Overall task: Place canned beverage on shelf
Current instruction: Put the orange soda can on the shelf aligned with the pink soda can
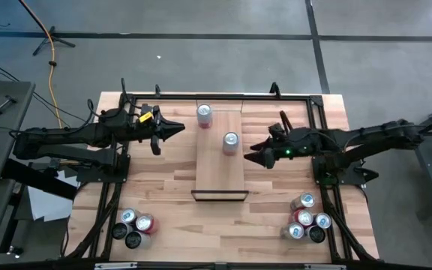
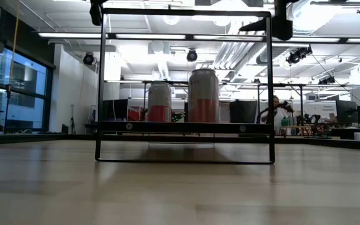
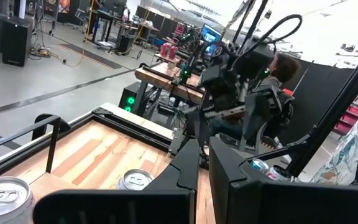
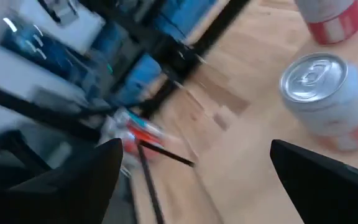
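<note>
Left gripper (image 1: 178,129): dark two-finger unit, fingers pressed together and holding nothing, raised over the left half of the light butcher-block wooden bench (image 1: 163,187), pointing toward the shelf. Near-left bench corner: cluster of four aluminium beverage cans (image 1: 133,225), upright. Centre: long narrow light-wood plank shelf with thin black metal frame (image 1: 220,169), carrying two cans. First, a silver-topped can with red lower band (image 1: 204,114), upright at the far end; second, a silver can with pale pink-orange label (image 1: 230,142), upright near the middle, apart from the first. Right gripper (image 1: 252,152): dark fingers spread wide, empty, just beside the second can. Near-right bench corner: cluster of five upright mixed cans (image 1: 306,221).
</note>
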